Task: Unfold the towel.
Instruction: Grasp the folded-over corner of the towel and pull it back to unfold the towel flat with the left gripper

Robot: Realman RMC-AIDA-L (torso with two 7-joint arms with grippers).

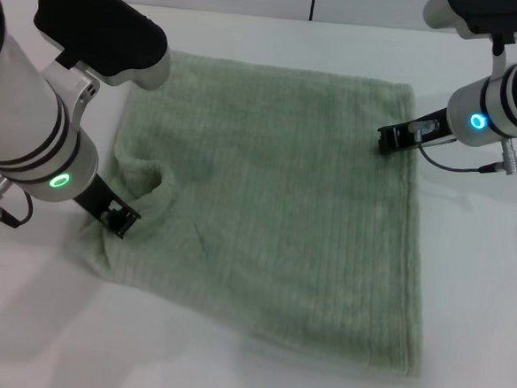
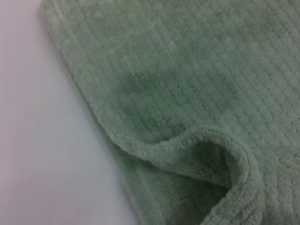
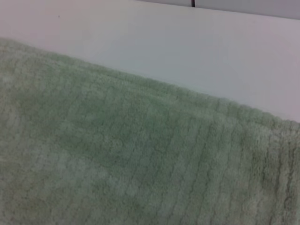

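The pale green towel (image 1: 275,204) lies spread out, nearly flat, on the white table. Its near-left corner is bunched into a raised, curled fold (image 1: 144,186). My left gripper (image 1: 119,217) sits at that bunched corner, against the cloth. The left wrist view shows the towel (image 2: 187,84) with the curled hem fold (image 2: 220,154) close up. My right gripper (image 1: 387,138) is at the towel's right edge near the far-right corner, low over the cloth. The right wrist view shows flat ribbed towel (image 3: 117,154) and its far hem.
The white table (image 1: 482,290) surrounds the towel on all sides, with bare surface to the right and in front. It also shows in the left wrist view (image 2: 37,140) and the right wrist view (image 3: 164,42). A wall runs along the far edge.
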